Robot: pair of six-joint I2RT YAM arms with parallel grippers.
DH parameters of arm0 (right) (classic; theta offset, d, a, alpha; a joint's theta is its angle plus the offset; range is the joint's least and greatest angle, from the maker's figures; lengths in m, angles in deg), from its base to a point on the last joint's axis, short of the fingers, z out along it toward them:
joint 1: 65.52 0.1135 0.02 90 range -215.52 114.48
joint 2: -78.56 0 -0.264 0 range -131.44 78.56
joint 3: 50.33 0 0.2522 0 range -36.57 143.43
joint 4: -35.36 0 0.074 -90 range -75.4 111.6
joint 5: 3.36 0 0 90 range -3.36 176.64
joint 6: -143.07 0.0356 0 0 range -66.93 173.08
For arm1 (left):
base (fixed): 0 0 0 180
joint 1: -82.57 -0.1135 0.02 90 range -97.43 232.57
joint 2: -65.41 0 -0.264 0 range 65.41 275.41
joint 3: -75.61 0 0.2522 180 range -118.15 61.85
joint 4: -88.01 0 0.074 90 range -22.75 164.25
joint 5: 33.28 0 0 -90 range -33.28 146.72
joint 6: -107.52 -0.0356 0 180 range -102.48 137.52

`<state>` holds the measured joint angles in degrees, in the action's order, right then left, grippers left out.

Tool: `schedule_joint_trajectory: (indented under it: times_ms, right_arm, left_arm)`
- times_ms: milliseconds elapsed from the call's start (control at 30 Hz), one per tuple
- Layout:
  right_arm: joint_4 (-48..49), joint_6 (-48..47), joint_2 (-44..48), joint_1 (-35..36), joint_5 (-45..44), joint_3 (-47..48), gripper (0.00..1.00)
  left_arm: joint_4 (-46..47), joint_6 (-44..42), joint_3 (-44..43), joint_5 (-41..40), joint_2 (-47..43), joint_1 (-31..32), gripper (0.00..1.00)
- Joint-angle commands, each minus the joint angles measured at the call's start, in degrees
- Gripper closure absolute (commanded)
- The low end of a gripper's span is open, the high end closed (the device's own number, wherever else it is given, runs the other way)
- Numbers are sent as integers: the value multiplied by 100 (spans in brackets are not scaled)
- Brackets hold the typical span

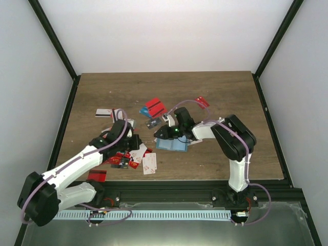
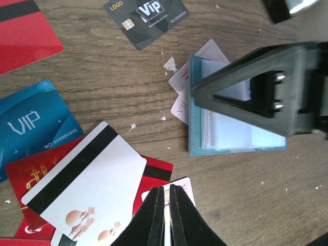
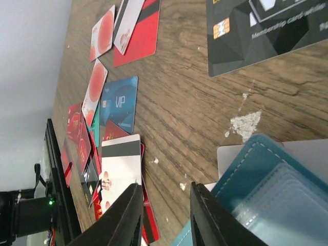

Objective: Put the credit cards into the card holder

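Left black two-finger end effector [image 2: 167,189]: fingers drawn nearly together, thin slit between; whether a card was pinched could not be told. Below it, toward the near edge of the wood-grain counter [image 1: 230,92], left of middle: overlapping red and white plastic credit cards [image 1: 125,160]. Teal-blue folding card holder [image 1: 171,145]: open, midway between left and right edges, light-blue pockets up. Right black end effector [image 3: 165,187]: fingers apart, gripping nothing, over the holder. Handling note, as judgement: one card only wanted taking by its edge; the holder wanted pinning flat, pocket mouth left uncovered.
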<state>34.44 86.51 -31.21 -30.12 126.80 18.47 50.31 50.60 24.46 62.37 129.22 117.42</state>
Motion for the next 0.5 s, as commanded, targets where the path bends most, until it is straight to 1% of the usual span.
schedule_joint_trajectory:
  times_ms: [0,233,333,467]
  right_arm:
    - [896,-106,-368,-4,562,147,73]
    - [1633,-153,-774,-93,1176,147,73]
    - [1773,-145,-762,-98,1287,147,73]
    - [1622,-193,-415,-103,1319,201,73]
  left_arm:
    - [-239,184,96,-5,-350,-22,93]
    - [-580,376,156,-165,-795,-13,92]
    - [-694,438,160,-202,-868,-13,89]
    - [-789,486,235,-195,-879,14,80]
